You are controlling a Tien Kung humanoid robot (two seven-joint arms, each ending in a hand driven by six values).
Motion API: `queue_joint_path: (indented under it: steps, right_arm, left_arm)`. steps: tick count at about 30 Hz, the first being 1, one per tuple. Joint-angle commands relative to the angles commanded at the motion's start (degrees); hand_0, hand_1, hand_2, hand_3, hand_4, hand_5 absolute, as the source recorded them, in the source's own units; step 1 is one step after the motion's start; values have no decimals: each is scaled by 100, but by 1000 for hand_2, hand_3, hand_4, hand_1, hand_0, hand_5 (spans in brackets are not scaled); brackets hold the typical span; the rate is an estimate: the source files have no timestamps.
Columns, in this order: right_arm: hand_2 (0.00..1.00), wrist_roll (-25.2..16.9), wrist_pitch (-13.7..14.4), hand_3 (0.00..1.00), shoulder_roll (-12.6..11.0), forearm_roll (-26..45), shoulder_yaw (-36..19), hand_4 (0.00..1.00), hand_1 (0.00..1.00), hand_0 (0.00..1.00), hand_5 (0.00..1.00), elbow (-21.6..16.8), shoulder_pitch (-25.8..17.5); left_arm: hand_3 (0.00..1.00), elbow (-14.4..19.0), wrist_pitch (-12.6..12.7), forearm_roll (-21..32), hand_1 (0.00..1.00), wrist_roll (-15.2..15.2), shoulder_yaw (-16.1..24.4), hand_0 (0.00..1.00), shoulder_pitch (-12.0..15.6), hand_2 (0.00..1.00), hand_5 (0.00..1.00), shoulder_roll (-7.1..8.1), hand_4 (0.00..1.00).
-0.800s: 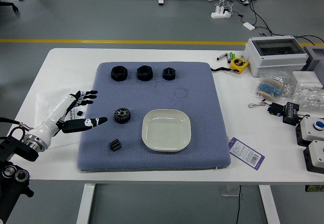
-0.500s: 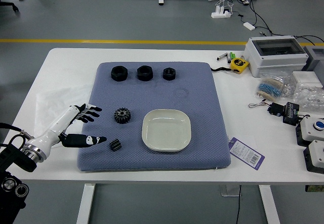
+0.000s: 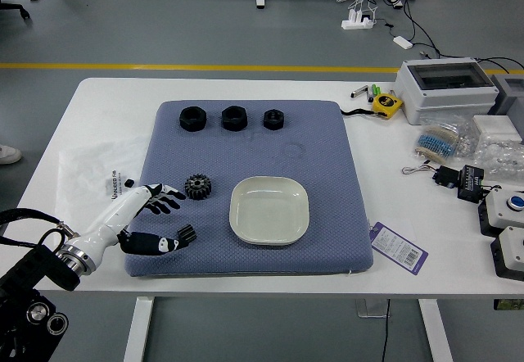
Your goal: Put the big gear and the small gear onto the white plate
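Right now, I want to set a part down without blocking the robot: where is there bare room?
The mat is bare between the three black pieces and the plate, and right of the plate. The table is bare between the mat's right edge and the wired parts. Crowded: around the left hand, big gear and small gear.

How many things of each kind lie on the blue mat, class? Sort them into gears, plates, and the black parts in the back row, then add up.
Gears: 2
Plate: 1
Back-row black parts: 3
Total: 6
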State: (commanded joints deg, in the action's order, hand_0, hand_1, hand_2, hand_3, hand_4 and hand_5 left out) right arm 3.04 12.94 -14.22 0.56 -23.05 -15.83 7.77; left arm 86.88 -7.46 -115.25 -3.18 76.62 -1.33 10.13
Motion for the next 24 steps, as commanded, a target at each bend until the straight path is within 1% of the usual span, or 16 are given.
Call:
queue_joint_path:
  steps: [1,5,10,12,13,18,19,24]
  right_arm:
    - [734,-1,-1,585,-1,1,1,843,647,653,685,0,3]
    - [734,-4,-1,585,-5,0,2,843,647,653,685,2,15]
    - [734,-11,3,584,-9,16,9,842,647,653,685,2,31]
    - [734,-16,5,584,-11,23,13,842,647,653,685,3,36]
    - [734,-17,7,584,-12,23,12,842,647,651,685,3,38]
    - [734,-22,10,584,-17,21,11,842,647,651,685,4,47]
    - [734,-22,10,584,-17,19,11,843,647,652,685,4,48]
    - [734,-17,11,584,-19,-3,-1,843,647,652,685,5,50]
  left_arm:
    - [724,-29,23,-36,578,20,-44,510,-31,633,165,-10,998]
    - [724,-195,86,-203,578,150,-276,510,-203,633,165,-22,998]
    - [721,-395,96,-417,578,272,-608,499,-486,633,161,23,998]
    - [721,-443,86,-489,578,327,-679,499,-559,633,161,38,998]
    - [701,-467,85,-518,567,355,-725,469,-595,618,151,50,994]
    - [701,-592,168,-584,567,377,-905,469,-708,618,151,92,994]
    - [610,-610,179,-592,467,375,-920,387,-719,532,112,94,899]
    - [610,-768,214,-678,467,370,-966,387,-789,532,112,82,899]
